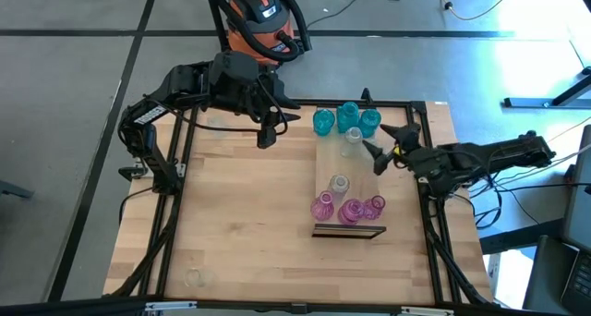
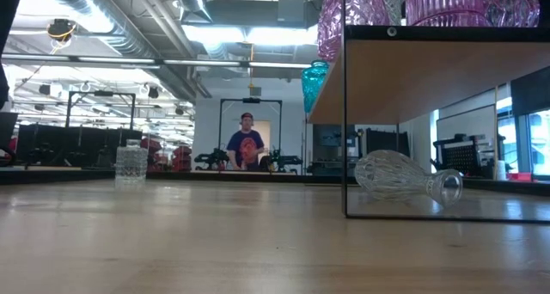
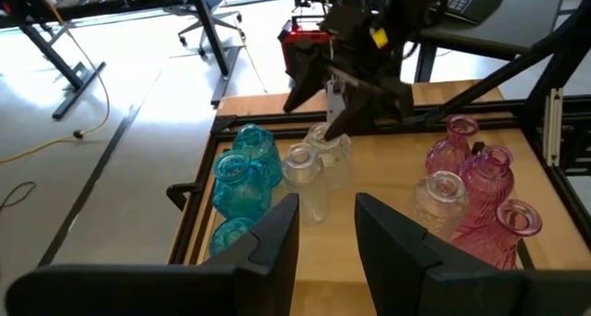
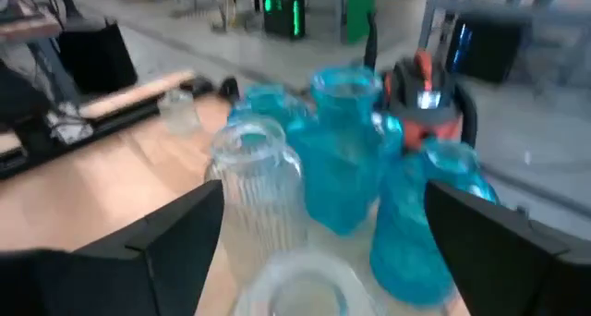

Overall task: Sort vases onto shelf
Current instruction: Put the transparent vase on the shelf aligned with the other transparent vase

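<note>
Three teal vases (image 1: 345,119) stand just beyond the wide-open, empty right gripper (image 1: 380,150), a clear vase (image 1: 352,140) between its fingers; seemingly placed, retreat next.

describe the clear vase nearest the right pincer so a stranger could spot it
Find the shelf, the light board right of the tabletop's middle. At its far end stand three teal vases. The clear vase stands just in front of them, the right-hand one of the two colourless ones there.
</note>
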Motion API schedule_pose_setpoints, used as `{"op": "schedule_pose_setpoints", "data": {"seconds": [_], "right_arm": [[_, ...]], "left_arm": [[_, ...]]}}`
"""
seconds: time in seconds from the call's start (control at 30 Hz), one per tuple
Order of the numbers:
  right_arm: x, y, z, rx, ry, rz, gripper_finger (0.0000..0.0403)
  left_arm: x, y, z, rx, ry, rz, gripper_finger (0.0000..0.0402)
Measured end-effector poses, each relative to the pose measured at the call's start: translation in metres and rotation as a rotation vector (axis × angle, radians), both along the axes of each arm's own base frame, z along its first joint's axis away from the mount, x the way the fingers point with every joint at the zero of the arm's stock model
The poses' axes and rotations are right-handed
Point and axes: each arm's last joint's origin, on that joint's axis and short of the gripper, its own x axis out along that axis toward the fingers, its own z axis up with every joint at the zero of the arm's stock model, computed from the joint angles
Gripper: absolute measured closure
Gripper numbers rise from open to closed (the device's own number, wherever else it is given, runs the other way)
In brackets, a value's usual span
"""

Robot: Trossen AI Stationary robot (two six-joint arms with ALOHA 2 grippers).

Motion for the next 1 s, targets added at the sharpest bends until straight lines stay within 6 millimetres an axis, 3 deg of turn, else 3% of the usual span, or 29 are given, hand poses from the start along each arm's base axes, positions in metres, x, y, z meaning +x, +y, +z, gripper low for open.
{"op": "schedule_pose_setpoints", "data": {"seconds": [0.17, 0.3, 0.6, 0.87, 1.0], "right_arm": [[-0.021, -0.001, 0.012, 0.182, 0.072, 0.028, 0.0052], [-0.035, 0.008, 0.014, 0.302, 0.061, 0.106, 0.0079], [-0.05, 0.027, 0.008, 0.41, 0.055, 0.178, 0.022], [-0.034, 0.025, 0.001, 0.443, 0.112, 0.118, 0.0374], [-0.026, 0.027, -0.002, 0.479, 0.147, 0.137, 0.0392]], "left_arm": [[-0.001, 0.0, -0.001, -0.002, 0.013, 0.0, 0.0301], [-0.001, 0.0, -0.002, -0.002, 0.02, 0.0, 0.0301], [-0.001, 0.002, -0.002, 0.024, 0.024, -0.001, 0.0301], [0.002, 0.014, -0.005, 0.024, 0.037, 0.026, 0.0301], [0.003, 0.015, -0.006, 0.025, 0.039, 0.026, 0.0301]]}}
